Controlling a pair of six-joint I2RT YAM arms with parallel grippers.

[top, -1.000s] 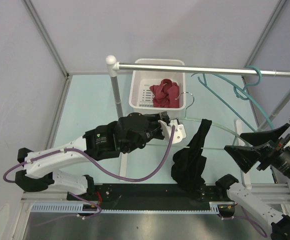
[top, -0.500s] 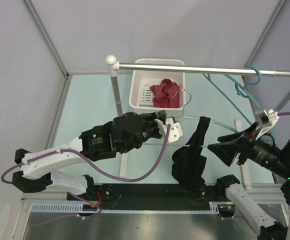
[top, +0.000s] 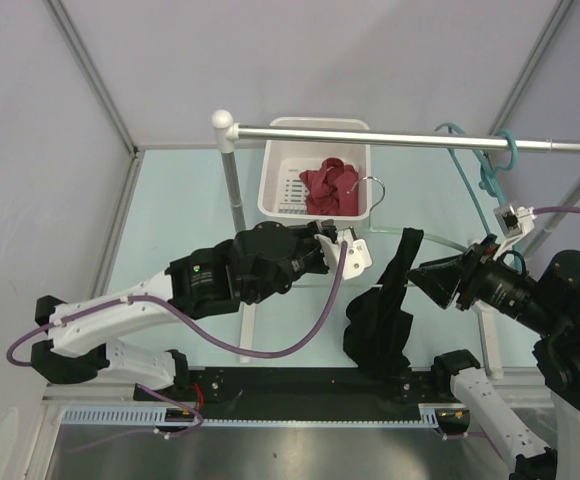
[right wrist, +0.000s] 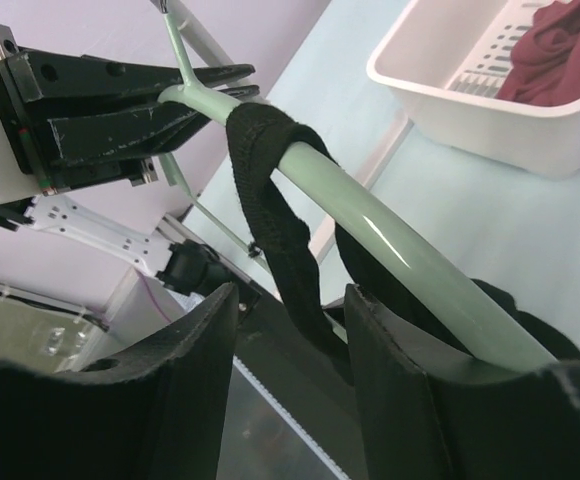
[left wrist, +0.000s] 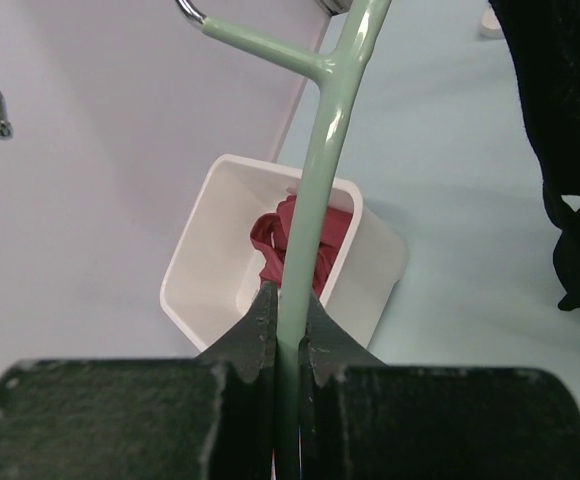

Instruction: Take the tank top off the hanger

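A black tank top [top: 378, 325] hangs by one strap [right wrist: 270, 200] from a pale green hanger [top: 438, 243], held in the air above the table's near edge. My left gripper [top: 355, 252] is shut on the hanger's arm [left wrist: 315, 200] just beside the neck. My right gripper [top: 417, 272] has come in from the right. In the right wrist view its jaws [right wrist: 292, 300] stand apart on either side of the strap, just below the hanger's arm [right wrist: 370, 230], with gaps showing. The rest of the tank top bunches below the hanger.
A white basket [top: 280, 175] holding a dark red cloth [top: 330, 185] sits behind the hanger. A metal rail [top: 410, 138] on a white post [top: 232, 180] crosses the back. A teal hanger [top: 480, 165] hangs on the rail near my right arm.
My right arm has swung in from the far right up to the tank top, and its jaws have narrowed around the strap. The teal hanger has shifted on the rail. The left gripper kept its hold.
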